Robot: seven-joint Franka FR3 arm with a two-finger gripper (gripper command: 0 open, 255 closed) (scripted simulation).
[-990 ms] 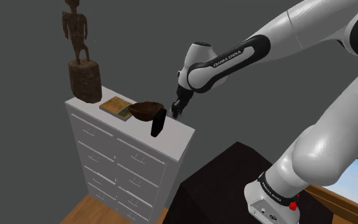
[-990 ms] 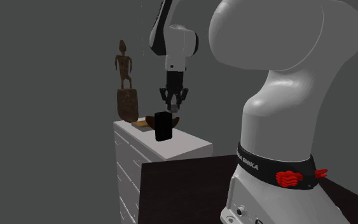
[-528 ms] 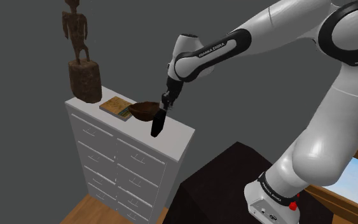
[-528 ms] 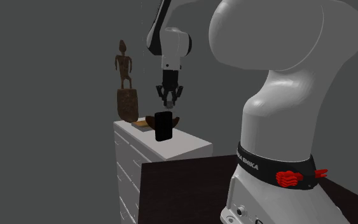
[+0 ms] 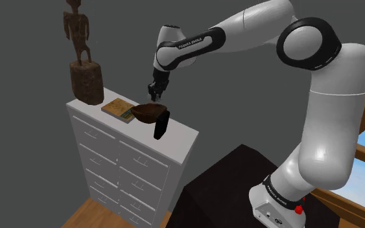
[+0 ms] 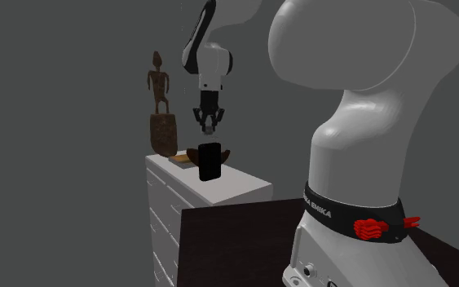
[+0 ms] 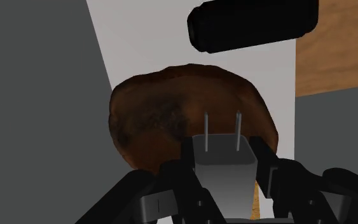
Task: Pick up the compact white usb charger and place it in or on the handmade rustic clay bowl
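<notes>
Since a second ago my claw (image 5: 155,92) has travelled up and towards the shoulder view's left. Back then it hung low, just off the right side of the tall black block (image 5: 161,124); half a second ago it was at the block's top edge. Now it sits higher and over the brown bowl (image 5: 147,113). In the second exterior view the same move shows as the claw (image 6: 208,126) lifting away from the black block (image 6: 209,161), with a clear gap between them. My elbow has swung up into the shoulder view as well, so the arm now arches high from the dark stand (image 5: 223,184). The forearm runs across towards that view's left and the wrist bends down to point the claw at the bowl. The claw (image 7: 225,167) is clamped around the charger (image 7: 224,153), a pale grey-white block. My black fingers (image 7: 187,156) press on both of its sides, and its two metal prongs (image 7: 206,127) stick out away from me towards the bowl (image 7: 165,121). The charger is in my grip in the air, not touching the bowl, which lies beyond it with its hollow facing me. The black block (image 7: 254,25) lies beyond the bowl in the wrist view. On top of the white chest of drawers (image 5: 177,134) the bowl stands just beside the block, with a flat book (image 5: 119,107) next to it. A dark carved figure (image 5: 83,65) stands at the far end of the top. None of those has shifted.
</notes>
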